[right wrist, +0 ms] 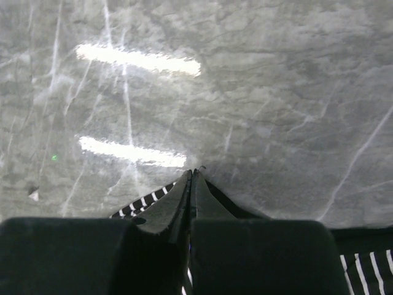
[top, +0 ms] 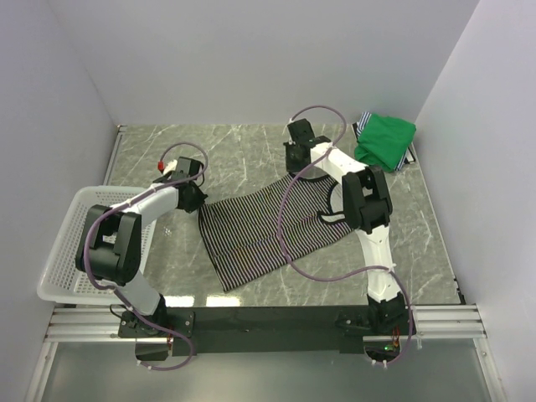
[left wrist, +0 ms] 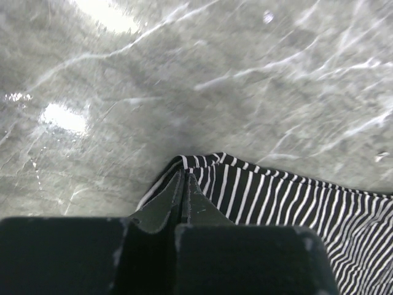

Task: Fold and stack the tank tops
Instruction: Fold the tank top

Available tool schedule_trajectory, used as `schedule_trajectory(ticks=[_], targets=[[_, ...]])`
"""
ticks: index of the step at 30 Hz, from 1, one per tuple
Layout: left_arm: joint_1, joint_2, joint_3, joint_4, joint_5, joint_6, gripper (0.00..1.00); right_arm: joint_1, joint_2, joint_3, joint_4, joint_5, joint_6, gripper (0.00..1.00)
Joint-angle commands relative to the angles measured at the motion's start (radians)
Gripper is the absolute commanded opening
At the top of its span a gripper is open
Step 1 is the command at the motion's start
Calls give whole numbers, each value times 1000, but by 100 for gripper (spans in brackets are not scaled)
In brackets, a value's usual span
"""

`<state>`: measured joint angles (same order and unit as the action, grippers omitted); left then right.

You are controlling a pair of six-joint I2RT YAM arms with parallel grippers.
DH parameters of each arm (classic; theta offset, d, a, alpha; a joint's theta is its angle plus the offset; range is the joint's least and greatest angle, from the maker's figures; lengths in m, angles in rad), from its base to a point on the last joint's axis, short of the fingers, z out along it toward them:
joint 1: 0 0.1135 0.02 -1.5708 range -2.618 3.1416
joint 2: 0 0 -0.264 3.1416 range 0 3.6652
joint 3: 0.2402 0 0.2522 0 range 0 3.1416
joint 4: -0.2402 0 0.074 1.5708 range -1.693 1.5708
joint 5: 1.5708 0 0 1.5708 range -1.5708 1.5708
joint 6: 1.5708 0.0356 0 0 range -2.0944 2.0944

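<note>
Tops, two: striped top (top: 251,234), green top (top: 385,141)

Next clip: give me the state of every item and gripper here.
striped top: unfolded, spread flat.
green top: folded, far right corner, untouched.
left gripper: fingers shut on the striped top's corner.
right gripper: fingers shut on the striped top's edge.
basket: upright.

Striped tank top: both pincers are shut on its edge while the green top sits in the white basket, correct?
Not quite. The top external view shows the green top at the table's far right corner, outside the basket. The left pincer and right pincer are shut on the striped tank top.
</note>
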<state>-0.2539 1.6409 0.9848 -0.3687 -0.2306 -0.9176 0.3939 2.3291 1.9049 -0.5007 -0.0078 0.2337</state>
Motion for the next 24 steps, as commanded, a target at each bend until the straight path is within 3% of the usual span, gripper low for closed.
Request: schedule_trajectory(ticks=[1, 11, 18, 22, 24], targets=[[2, -12, 57, -4, -21, 16, 1, -21, -69, -26, 45, 43, 24, 0], [2, -96, -3, 37, -4, 20, 1, -63, -250, -262, 197, 49, 85, 0], [4, -90, 0, 37, 17, 13, 1, -63, -297, -307, 226, 55, 82, 0], [4, -41, 41, 28, 7, -13, 28, -63, -271, -283, 211, 48, 82, 0], [2, -10, 55, 24, -12, -17, 31, -63, -269, -285, 212, 45, 84, 0]])
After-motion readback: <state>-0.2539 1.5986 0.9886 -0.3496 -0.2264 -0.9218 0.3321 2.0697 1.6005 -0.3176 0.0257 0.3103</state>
